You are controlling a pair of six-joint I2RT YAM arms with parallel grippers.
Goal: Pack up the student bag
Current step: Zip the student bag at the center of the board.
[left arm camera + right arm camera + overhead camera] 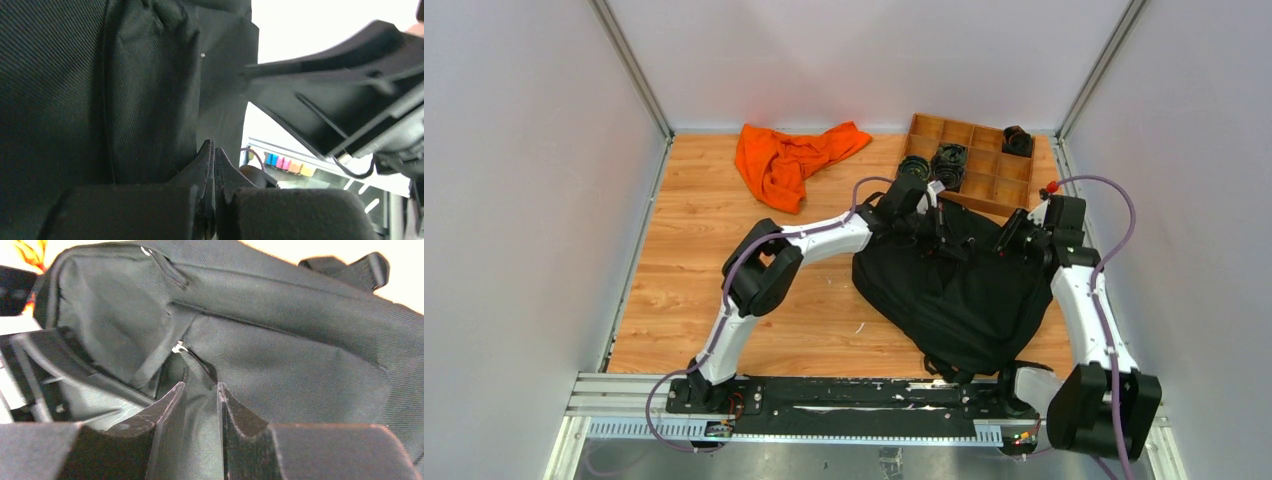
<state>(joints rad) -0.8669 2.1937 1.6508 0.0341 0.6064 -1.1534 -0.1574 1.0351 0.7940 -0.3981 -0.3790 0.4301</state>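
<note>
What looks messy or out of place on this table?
The orange cloth lies crumpled in a heap at the far edge of the table. The black student bag lies slumped and skewed to the table's edges. Nothing looks spilled or broken.
</note>
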